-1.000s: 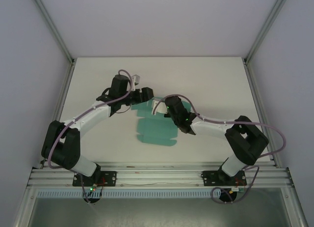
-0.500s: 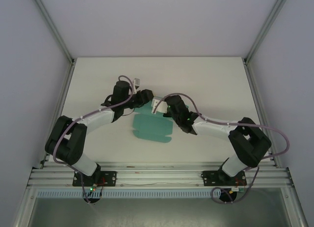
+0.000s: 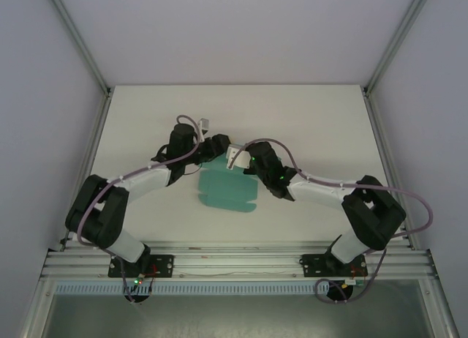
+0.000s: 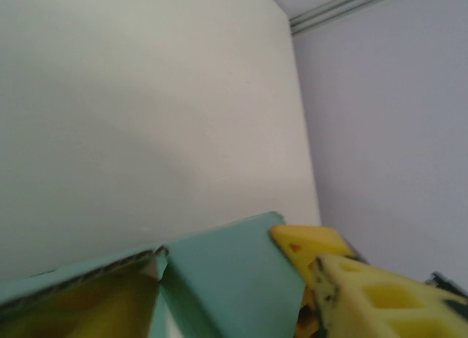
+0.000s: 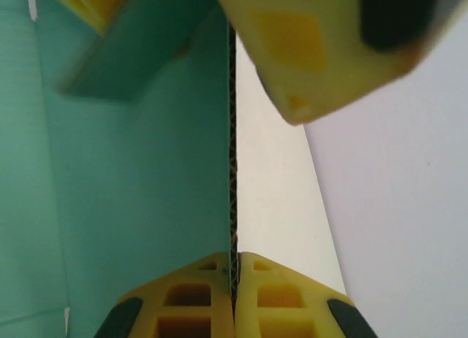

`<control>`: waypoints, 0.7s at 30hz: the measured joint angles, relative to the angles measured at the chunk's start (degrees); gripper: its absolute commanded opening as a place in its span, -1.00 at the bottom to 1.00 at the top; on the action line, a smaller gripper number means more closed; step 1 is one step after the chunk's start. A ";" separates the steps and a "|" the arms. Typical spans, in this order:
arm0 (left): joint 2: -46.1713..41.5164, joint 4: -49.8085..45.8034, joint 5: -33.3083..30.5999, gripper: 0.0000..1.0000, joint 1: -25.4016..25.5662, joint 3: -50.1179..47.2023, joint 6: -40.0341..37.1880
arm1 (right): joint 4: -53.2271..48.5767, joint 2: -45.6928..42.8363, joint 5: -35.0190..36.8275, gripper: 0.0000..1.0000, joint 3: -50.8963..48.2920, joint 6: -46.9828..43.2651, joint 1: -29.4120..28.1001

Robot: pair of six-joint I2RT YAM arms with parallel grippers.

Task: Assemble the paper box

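Paper box [image 3: 227, 192], a teal die-cut card sheet, lay partly folded at the middle of the white table [image 3: 314, 126]; the right gripper [image 5: 234, 265] was pressed together on the edge of an upright panel; the left gripper [image 3: 221, 148] stood spread astride that panel's far end, one yellow finger [image 4: 365, 294] beside a folded flap; both arms met at the sheet's far edge.

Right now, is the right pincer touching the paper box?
Touching. The right wrist view shows the right pincer shut on a wall of the paper box, no gap either side.
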State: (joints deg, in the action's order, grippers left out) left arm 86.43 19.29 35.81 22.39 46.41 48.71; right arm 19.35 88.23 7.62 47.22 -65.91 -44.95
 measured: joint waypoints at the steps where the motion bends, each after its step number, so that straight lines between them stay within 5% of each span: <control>1: -1.81 -2.14 -1.38 0.42 0.00 -0.46 -1.36 | -0.02 -0.17 -0.13 -0.99 -0.04 -0.11 0.00; 6: -14.03 -10.95 -7.19 0.99 -0.83 -4.72 -8.68 | -0.39 -0.66 -0.94 -0.98 -0.11 -0.15 0.15; 14: -27.78 -23.61 -17.29 1.00 -9.27 -15.69 -14.93 | -2.27 -1.86 -2.78 -0.96 -0.13 -0.04 1.22; 21: -27.89 -29.14 -25.42 1.00 -12.22 -19.10 -16.87 | -4.55 -2.16 -4.66 -0.96 -0.13 1.22 2.43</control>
State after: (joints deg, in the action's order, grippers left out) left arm 58.54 -9.85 10.39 10.17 27.31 31.83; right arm 14.81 86.06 2.96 47.09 -64.69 -42.52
